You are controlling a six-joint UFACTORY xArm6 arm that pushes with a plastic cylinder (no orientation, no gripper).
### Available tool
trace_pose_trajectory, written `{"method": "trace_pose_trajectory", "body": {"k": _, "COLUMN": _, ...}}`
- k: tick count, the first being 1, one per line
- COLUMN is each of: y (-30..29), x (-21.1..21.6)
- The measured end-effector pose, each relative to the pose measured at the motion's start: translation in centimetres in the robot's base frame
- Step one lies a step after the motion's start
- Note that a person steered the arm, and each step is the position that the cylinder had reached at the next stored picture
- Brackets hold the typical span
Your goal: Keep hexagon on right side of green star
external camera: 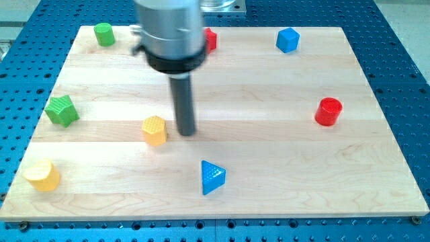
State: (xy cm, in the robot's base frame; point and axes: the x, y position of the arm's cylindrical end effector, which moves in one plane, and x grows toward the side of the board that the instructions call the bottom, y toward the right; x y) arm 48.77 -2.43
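Note:
The yellow hexagon (154, 130) lies on the wooden board left of centre. The green star (62, 110) lies near the board's left edge, well to the left of the hexagon and slightly higher. My tip (186, 132) touches the board just right of the hexagon, a small gap apart from it. The rod rises from the tip to the grey arm body at the view's top.
A green cylinder (103, 33) sits at top left, a yellow cylinder (42, 175) at bottom left. A blue triangle (212, 177) lies below my tip. A red cylinder (328, 111) is at right, a blue block (287, 39) at top right, a red block (210, 39) partly behind the arm.

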Motion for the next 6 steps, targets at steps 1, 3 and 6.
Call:
{"method": "trace_pose_trajectory", "body": {"k": 1, "y": -3.3, "x": 0.8}}
{"method": "trace_pose_trajectory", "body": {"k": 3, "y": -11.4, "x": 1.8}}
{"method": "trace_pose_trajectory", "body": {"k": 6, "y": -15.8, "x": -1.2}}
